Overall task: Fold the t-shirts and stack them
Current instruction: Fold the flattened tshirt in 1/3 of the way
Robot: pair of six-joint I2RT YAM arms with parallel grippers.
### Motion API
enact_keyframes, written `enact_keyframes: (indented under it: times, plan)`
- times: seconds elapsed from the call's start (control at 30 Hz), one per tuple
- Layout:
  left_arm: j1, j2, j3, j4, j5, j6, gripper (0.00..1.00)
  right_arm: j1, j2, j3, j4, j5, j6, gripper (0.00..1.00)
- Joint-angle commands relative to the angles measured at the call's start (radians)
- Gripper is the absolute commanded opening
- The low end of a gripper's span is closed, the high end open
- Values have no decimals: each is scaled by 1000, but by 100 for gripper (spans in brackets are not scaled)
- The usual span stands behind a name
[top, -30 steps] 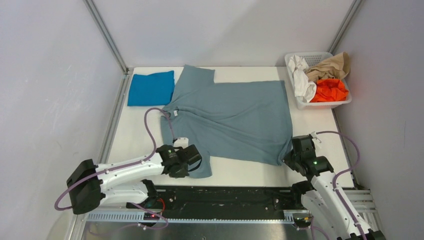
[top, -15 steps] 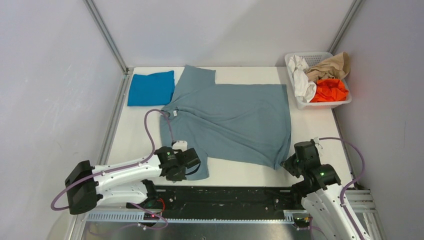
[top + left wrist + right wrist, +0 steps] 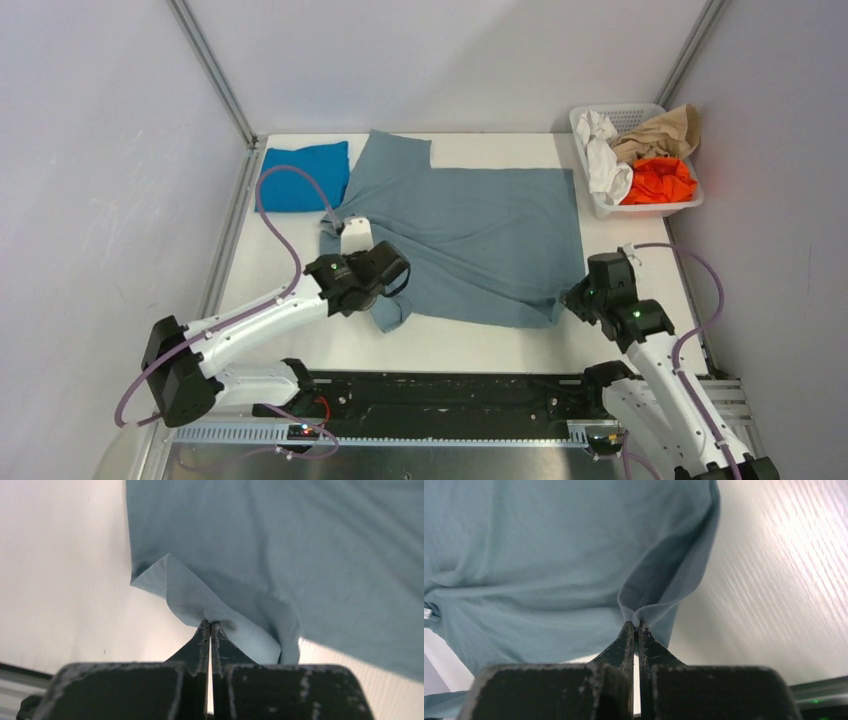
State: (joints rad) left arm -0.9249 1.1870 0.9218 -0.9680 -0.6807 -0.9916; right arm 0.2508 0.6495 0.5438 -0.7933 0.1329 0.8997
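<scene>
A large grey-blue t-shirt (image 3: 470,230) lies spread across the middle of the white table, its neck to the left. My left gripper (image 3: 385,290) is shut on the near sleeve, lifting the cloth (image 3: 200,597) off the table. My right gripper (image 3: 572,300) is shut on the near hem corner (image 3: 644,607), also raised. In both wrist views the fingertips pinch a fold of the cloth. A brighter blue t-shirt (image 3: 300,175) lies folded at the back left, partly touching the grey-blue one's far sleeve.
A white basket (image 3: 642,205) at the back right holds white, tan and orange cloths. Metal frame posts stand at both back corners. A black rail runs along the table's near edge (image 3: 440,385). Purple cables loop over both arms.
Both grippers have moved away from the near edge, carrying the shirt's near side up and back. The left arm has moved most, folding the near sleeve inward.
</scene>
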Motion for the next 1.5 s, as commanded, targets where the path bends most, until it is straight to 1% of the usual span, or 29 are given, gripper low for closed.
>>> enact_keyframes:
  times: [0.0,0.1,0.2,0.27,0.5,0.67,0.7,0.9,1.1,1.17,1.2,1.23,1.27,1.3,1.33,1.37,1.4,1.43,1.47]
  plan:
    - [82,15,78,151,-136,84,0,-54,60,100,137,2,-68,0]
    - [141,30,105,244,-144,136,0,-92,106,126,174,-18,-84,0]
    - [216,58,127,342,-88,211,0,-127,156,135,250,-61,-83,0]
    - [243,97,158,361,-85,237,0,-146,186,146,295,-74,-81,0]
    - [342,224,271,397,-102,299,0,-230,311,207,399,-84,-98,0]
    - [378,311,361,425,-98,349,0,-242,417,254,445,-98,-116,0]
    - [391,324,371,428,-98,357,0,-265,430,265,453,-99,-115,0]
    - [449,448,476,437,-72,408,0,-316,548,318,513,-110,-117,0]
    - [490,574,593,439,-75,452,0,-330,680,385,570,-119,-119,0]
    - [512,650,644,438,-29,468,0,-329,729,411,586,-152,-121,3]
    - [521,671,675,437,-10,475,0,-330,765,434,577,-152,-121,8]
    - [537,705,703,434,38,479,7,-330,794,445,568,-152,-124,12]
    - [544,718,714,432,59,483,19,-329,806,465,563,-152,-127,20]
    - [555,731,720,429,84,483,50,-329,822,473,557,-156,-136,24]
    - [560,731,726,428,89,485,69,-326,826,486,538,-156,-141,33]
    - [561,722,725,428,93,487,92,-324,823,490,522,-146,-151,37]
    - [560,714,723,429,95,489,96,-319,816,494,511,-119,-155,46]
    - [560,690,715,429,97,490,99,-316,798,495,486,-100,-164,50]
    - [561,677,709,428,100,496,99,-307,788,495,474,-62,-167,63]
